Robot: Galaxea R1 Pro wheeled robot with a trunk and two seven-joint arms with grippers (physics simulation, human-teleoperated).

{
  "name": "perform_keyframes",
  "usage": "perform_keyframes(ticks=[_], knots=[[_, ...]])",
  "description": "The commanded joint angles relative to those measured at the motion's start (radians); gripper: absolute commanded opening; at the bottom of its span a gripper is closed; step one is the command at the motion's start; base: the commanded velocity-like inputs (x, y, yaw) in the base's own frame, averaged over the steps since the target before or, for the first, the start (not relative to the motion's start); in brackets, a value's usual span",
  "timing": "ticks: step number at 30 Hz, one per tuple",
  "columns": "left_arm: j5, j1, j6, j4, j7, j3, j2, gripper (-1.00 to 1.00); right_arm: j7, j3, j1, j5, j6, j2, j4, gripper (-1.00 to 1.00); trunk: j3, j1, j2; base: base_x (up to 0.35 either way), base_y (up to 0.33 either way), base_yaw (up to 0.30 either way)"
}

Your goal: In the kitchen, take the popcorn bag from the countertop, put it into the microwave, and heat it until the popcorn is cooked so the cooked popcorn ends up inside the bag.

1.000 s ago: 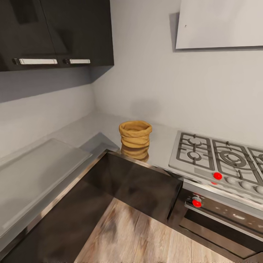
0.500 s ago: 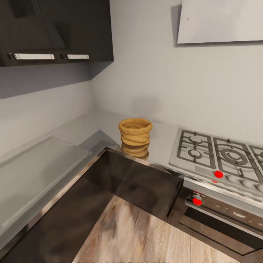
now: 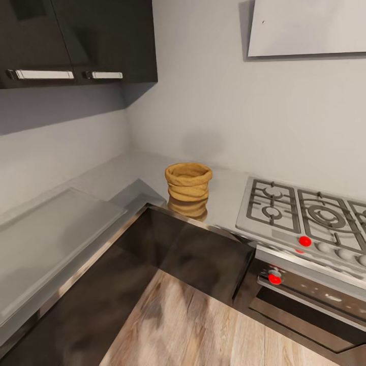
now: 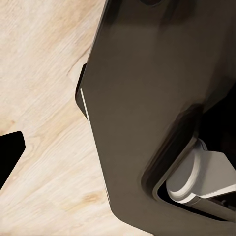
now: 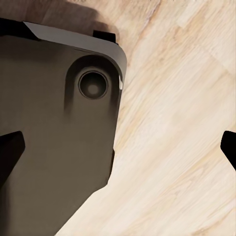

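Note:
The popcorn bag, a squat tan sack with a rolled rim, stands upright on the glossy grey countertop near the corner, just left of the gas hob. Its mouth faces up and I cannot make out what is inside. The microwave is out of view. My left gripper hangs over the wooden floor beside the robot's dark base, with one black fingertip at the picture's edge. My right gripper is open, its fingertips wide apart above the floor, holding nothing.
Dark wall cabinets hang above the left counter run. A pale board lies on that run. Below the hob sits a built-in oven with red knobs. Wooden floor fills the corner between the cabinet fronts.
The whole head view has shifted a little, so the cabinets and bag sit slightly higher in the picture. The bag has not moved on the counter.

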Motion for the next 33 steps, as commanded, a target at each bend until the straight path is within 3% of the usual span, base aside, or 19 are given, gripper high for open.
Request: perform_keyframes(ticks=[1,10,12,15,17,19,20,21,24,29,30,33], knots=[[0.004,0.0,-0.002,-0.001,0.003,0.001,0.0,1.0,-0.006,-0.008,-0.001,0.009,-0.005,0.0,0.003,1.0,-0.001,0.0,-0.001,0.0,0.0,0.0],[0.006,0.0,-0.002,-0.001,0.003,0.002,0.0,1.0,-0.007,-0.005,-0.001,0.013,0.003,0.005,0.001,1.0,-0.001,0.0,-0.001,0.0,0.0,0.0],[0.006,0.0,-0.002,-0.001,0.003,0.002,0.0,1.0,-0.008,0.015,-0.001,0.051,0.006,0.017,0.0,1.0,-0.001,0.0,-0.001,0.0,0.0,0.0],[0.007,0.0,-0.002,-0.001,0.003,0.002,0.0,1.0,-0.005,0.053,-0.002,0.116,0.01,0.059,-0.015,1.0,-0.001,0.0,-0.001,0.0,0.0,0.0],[0.007,0.0,-0.002,-0.001,0.003,0.002,0.0,1.0,-0.004,0.065,-0.003,0.138,0.033,0.104,-0.056,1.0,-0.001,0.0,-0.001,0.0,0.0,0.0],[0.008,0.0,-0.002,-0.001,0.003,0.002,0.0,1.0,0.0,0.071,-0.004,0.15,0.123,0.174,-0.169,1.0,-0.001,0.0,-0.001,0.0,0.0,0.0],[0.008,0.0,-0.002,-0.001,0.003,0.002,0.0,1.0,0.02,0.073,-0.003,0.152,0.172,0.175,-0.229,1.0,-0.001,0.0,-0.001,0.0,0.0,0.0],[0.008,0.0,-0.002,-0.001,0.003,0.002,0.0,1.0,0.046,0.074,-0.003,0.152,0.198,0.175,-0.269,1.0,-0.001,0.0,-0.001,0.0,0.0,0.0],[0.008,0.0,-0.002,-0.001,0.003,0.004,0.0,1.0,0.247,0.077,-0.005,0.149,0.351,0.175,-0.431,1.0,-0.001,0.0,-0.001,0.0,0.0,0.0],[0.008,0.0,-0.002,-0.001,0.003,0.004,0.0,1.0,0.542,0.096,-0.075,0.145,0.633,0.175,-0.712,1.0,-0.001,0.0,-0.001,0.0,0.0,0.0],[0.008,0.0,-0.002,-0.001,0.003,0.004,0.0,1.0,0.587,0.12,-0.082,0.144,0.68,0.175,-0.759,1.0,-0.001,0.0,-0.001,0.0,0.0,0.0],[0.008,0.0,-0.002,-0.001,0.003,0.004,0.0,1.0,0.723,0.264,-0.093,0.138,0.86,0.175,-0.961,1.0,-0.001,0.0,-0.001,0.0,0.0,0.0]])
